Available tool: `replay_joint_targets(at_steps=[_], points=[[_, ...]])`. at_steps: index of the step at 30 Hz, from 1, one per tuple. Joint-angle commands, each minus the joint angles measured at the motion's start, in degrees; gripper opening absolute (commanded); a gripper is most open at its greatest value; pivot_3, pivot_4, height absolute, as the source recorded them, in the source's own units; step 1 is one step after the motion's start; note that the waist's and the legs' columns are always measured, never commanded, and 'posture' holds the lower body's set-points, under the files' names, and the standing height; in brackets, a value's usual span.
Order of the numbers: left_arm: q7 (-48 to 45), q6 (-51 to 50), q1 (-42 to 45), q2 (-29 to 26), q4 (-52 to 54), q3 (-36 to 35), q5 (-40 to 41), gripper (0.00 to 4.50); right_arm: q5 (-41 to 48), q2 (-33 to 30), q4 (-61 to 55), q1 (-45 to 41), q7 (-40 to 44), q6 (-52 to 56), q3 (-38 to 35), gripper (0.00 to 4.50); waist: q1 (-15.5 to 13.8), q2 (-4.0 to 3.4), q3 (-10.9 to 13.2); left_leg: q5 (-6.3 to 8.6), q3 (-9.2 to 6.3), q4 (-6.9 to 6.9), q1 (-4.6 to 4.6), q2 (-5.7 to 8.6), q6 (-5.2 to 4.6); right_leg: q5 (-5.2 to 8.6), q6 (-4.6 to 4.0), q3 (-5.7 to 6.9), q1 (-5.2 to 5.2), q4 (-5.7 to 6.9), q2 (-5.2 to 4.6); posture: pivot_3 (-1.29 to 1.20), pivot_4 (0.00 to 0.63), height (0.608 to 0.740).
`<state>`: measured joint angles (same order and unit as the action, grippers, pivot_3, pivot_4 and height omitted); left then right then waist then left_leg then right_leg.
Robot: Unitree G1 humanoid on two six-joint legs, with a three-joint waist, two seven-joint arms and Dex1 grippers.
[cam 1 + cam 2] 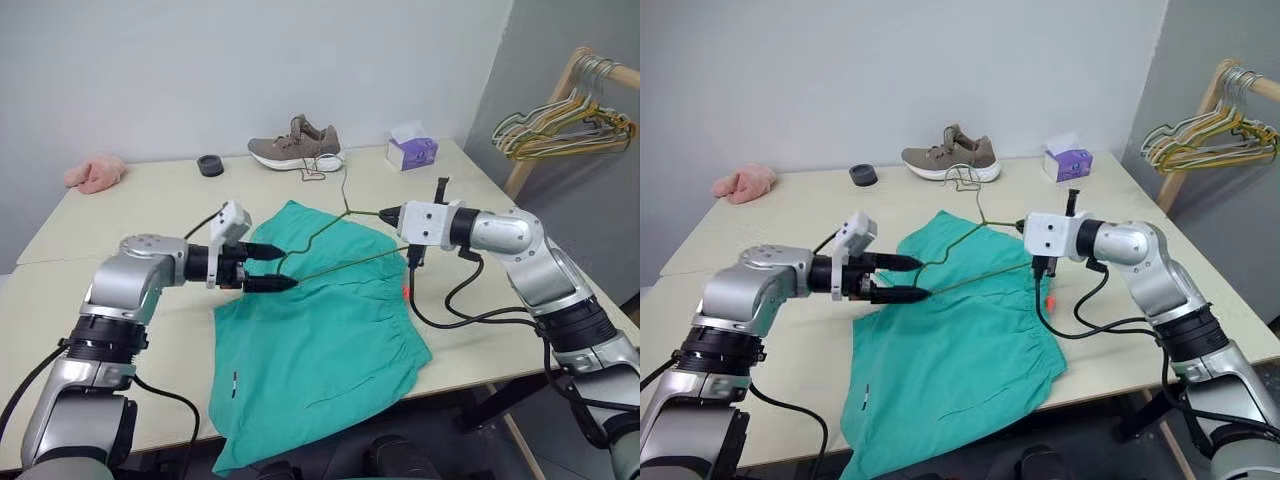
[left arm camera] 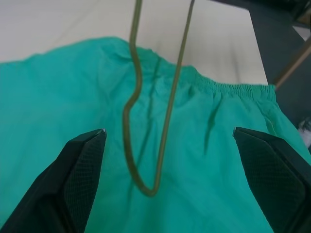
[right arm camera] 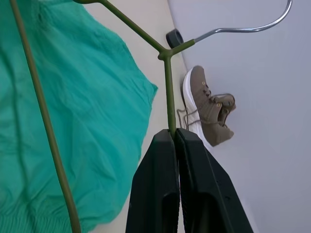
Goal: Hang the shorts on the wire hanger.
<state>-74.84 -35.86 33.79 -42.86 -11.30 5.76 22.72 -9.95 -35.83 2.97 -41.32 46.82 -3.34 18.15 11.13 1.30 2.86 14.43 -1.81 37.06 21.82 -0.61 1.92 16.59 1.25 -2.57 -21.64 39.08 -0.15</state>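
Head view, I log shorts [image 1: 315, 345] flat on table [image 1: 120, 210], hanger [image 1: 335, 245] above them; left wrist: my left gripper [image 2: 170, 145] gapes around hanger's end, untouching; right wrist: my right gripper [image 3: 174, 132] pinches hanger.

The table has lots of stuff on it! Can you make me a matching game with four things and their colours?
Things:
1. shorts
2. shoe
3. tissue box
4. wire hanger

Colours:
A. purple
B. olive-gold
C. teal-green
D. brown with a white sole

Right pairs: 1-C, 2-D, 3-A, 4-B
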Motion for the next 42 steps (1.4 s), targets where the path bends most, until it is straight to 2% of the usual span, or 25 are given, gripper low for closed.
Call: replay_joint_targets(at_steps=[1, 3, 6, 18, 19, 22, 27, 30, 33, 38, 42], points=[[-0.63, -0.53, 0.03, -1.11, 2.72, -0.81, 0.7, 4.4, 0.3, 0.34, -2.84, -2.47, 0.72, -1.13, -1.44, 0.0, 0.01, 0.0, 0.0, 0.0, -0.01, 0.0, 0.0, -0.02, 0.0, 0.0, 0.0, 0.01, 0.0, 0.01, 0.0, -0.18, 0.0, 0.74], [-0.21, -0.88, -0.22, -0.71, 2.89, -0.93, 0.83, 4.4, 0.64, 0.67, -3.66, -2.56, 1.09, -0.68, -1.78, 0.0, 0.01, 0.0, 0.0, 0.0, -0.04, 0.0, -0.01, -0.04, 0.0, 0.0, -0.01, 0.04, 0.0, 0.01, 0.01, -0.18, 0.0, 0.74], [0.28, -1.67, -0.34, -0.11, 2.96, -0.94, 1.02, 3.86, 1.19, 1.06, -4.48, -2.52, 1.24, 0.15, -2.18, 0.0, 0.01, -0.01, 0.0, 0.0, -0.05, 0.0, -0.01, -0.04, 0.0, -0.01, -0.02, 0.03, 0.01, 0.01, 0.01, -0.18, 0.0, 0.74], [0.08, -2.18, -2.51, 0.32, 5.39, -0.16, 1.93, 0.04, 3.24, 2.1, -7.19, -1.91, 2.77, 2.89, -2.79, 0.0, 0.06, 0.0, 0.0, 0.0, -0.07, 0.02, -0.01, -0.04, 0.0, -0.06, -0.11, 0.04, 0.01, 0.02, 0.0, -0.19, 0.0, 0.74], [0.21, -2.23, -2.6, 0.33, 5.45, -0.23, 1.98, 0.04, 3.76, 1.82, -7.8, -1.51, 3.7, 2.81, -2.59, 0.0, 0.07, -0.01, 0.0, 0.0, -0.06, 0.02, -0.01, -0.04, 0.0, -0.06, -0.11, 0.04, 0.01, 0.02, 0.0, -0.19, 0.0, 0.74], [0.68, -1.93, -3.06, 0.11, 5.7, -0.34, 1.66, 0.0, 4.51, 0.99, -9.33, -0.02, 5.44, 2.81, -2.45, 0.76, 0.07, -0.01, 0.0, 0.0, -0.06, 0.01, -0.01, -0.04, 0.0, -0.06, -0.11, 0.04, 0.01, 0.02, 0.0, -0.19, 0.0, 0.74], [2.14, 1.1, -3.99, -0.66, 6.36, -0.12, -0.64, 0.0, 7.41, -1.88, -14.15, 3.54, 9.08, 8.13, -3.95, 2.46, -0.01, 0.0, 0.0, 0.0, -0.08, 0.02, -0.01, -0.04, 0.0, -0.04, -0.08, 0.06, 0.02, 0.01, 0.0, -0.17, 0.0, 0.74], [2.83, 4.17, -4.74, -1.49, 7.99, 0.26, -2.57, 0.0, 11.63, -4.94, -18.64, 6.13, 10.89, 17.18, -7.68, 3.44, -0.26, 0.0, 0.0, 0.0, -0.09, 0.03, 0.01, -0.03, 0.0, -0.05, -0.09, 0.06, 0.03, 0.0, -0.01, -0.17, 0.0, 0.74], [2.06, 11.75, -5.89, -4.4, 10.08, 2.92, -8.14, 0.0, 16.06, -7.56, -22.37, 7.29, 12.63, 27.89, -9.98, 4.47, -0.44, 0.0, 0.0, 0.0, -0.08, 0.03, 0.0, -0.01, 0.0, -0.05, -0.09, 0.05, 0.03, 0.01, -0.04, -0.17, 0.0, 0.74], [1.99, 16.13, -5.04, -5.09, 11.69, 4.97, -11.65, 0.0, 17.77, -9.54, -24.97, 7.3, 14.51, 38.87, -5.63, 4.47, -0.4, -0.01, 0.0, 0.0, -0.07, 0.0, -0.12, -0.1, 0.0, 0.04, 0.05, 0.06, 0.1, 0.0, -0.03, -0.17, 0.0, 0.74], [1.84, 16.61, -4.11, -4.76, 13.02, 5.66, -12.57, 0.0, 16.37, -8.35, -23.03, 6.4, 14.99, 41.54, -0.06, 4.47, -0.3, -0.01, 0.0, -0.01, -0.06, 0.02, -0.13, -0.09, -0.02, 0.05, 0.06, 0.06, 0.12, 0.0, 0.08, -0.18, 0.0, 0.74]])
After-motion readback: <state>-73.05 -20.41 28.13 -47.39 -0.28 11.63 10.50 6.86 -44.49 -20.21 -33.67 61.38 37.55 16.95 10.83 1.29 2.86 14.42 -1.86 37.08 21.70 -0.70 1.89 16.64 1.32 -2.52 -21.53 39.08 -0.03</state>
